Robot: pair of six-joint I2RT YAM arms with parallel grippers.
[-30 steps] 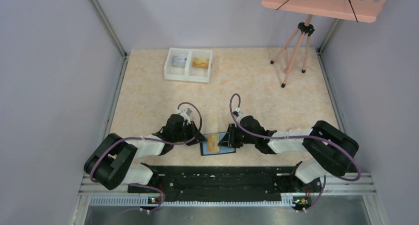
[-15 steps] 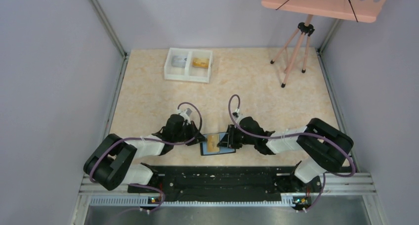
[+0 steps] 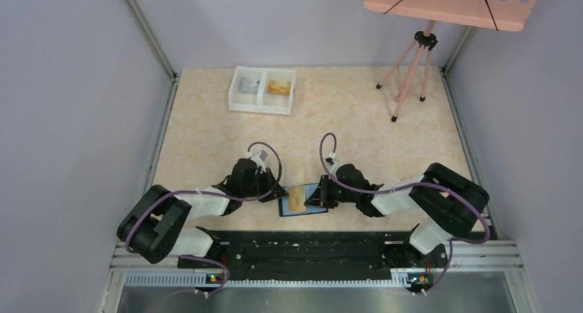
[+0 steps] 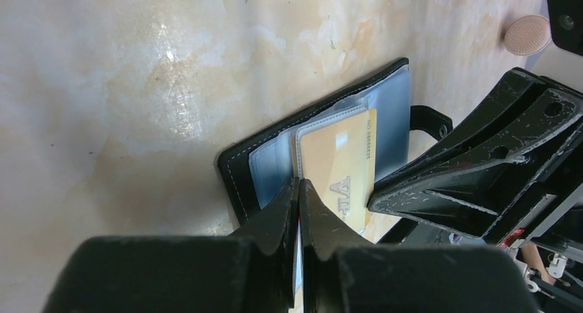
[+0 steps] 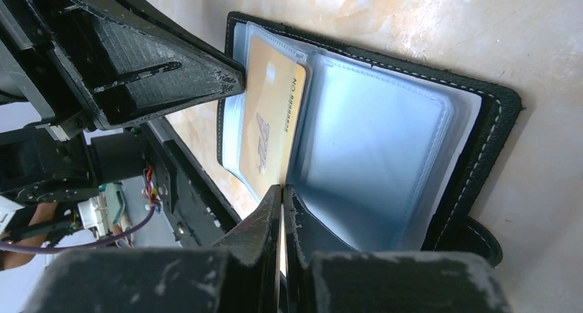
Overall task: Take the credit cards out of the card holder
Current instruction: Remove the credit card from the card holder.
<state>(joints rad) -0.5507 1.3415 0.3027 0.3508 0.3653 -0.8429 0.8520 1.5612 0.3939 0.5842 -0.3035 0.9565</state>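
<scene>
The black card holder (image 3: pixel 304 210) lies open on the table near the front edge, its blue-grey clear sleeves up. It also shows in the left wrist view (image 4: pixel 393 117) and the right wrist view (image 5: pixel 385 141). An orange-gold credit card (image 3: pixel 295 199) marked VIP sticks partly out of a sleeve (image 4: pixel 337 165) (image 5: pixel 271 120). My left gripper (image 3: pixel 280 193) (image 4: pixel 299 184) is shut, pinching the holder's sleeve edge at the card's left side. My right gripper (image 3: pixel 320 196) (image 5: pixel 282 188) is shut on the card's corner, a thin sliver between its jaws.
A white two-compartment tray (image 3: pixel 236 100) stands at the back left, with a silver-grey item in one side and an orange card (image 3: pixel 278 87) in the other. A pink tripod (image 3: pixel 411 69) stands at the back right. The black base rail (image 3: pixel 302 247) runs just in front of the holder.
My right arm has moved slightly down, its gripper closing in on the card. The holder, the card and my left gripper stay where they were.
</scene>
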